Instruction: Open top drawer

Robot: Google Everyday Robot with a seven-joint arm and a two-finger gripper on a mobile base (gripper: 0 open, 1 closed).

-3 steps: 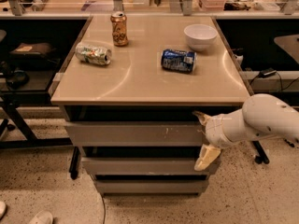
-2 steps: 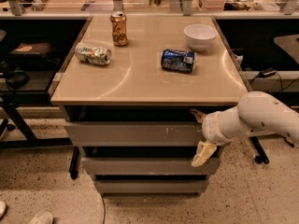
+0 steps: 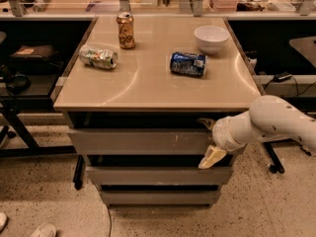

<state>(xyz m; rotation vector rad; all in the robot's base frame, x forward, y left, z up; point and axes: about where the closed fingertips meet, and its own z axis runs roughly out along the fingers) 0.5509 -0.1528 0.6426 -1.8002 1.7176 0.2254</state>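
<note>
Right, nearest us and just below the gripper [image 3: 208,141], the two smaller drawers [image 3: 158,176] sit shut. It's spread wide, straddling the right end of the top drawer [image 3: 138,141], whose front stretches off to its left. That drawer looks barely out, if at all, so the pull is left. Beyond it, a blue can [image 3: 187,63] and a bowl [image 3: 211,37].

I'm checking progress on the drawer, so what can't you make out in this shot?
1. Camera view: the top drawer interior, in shadow under the tabletop.
2. Camera view: whether the hand at that drawer's right end grips it, masked by the arm.
3. Camera view: the rest of that arm, cut by the right edge.
</note>
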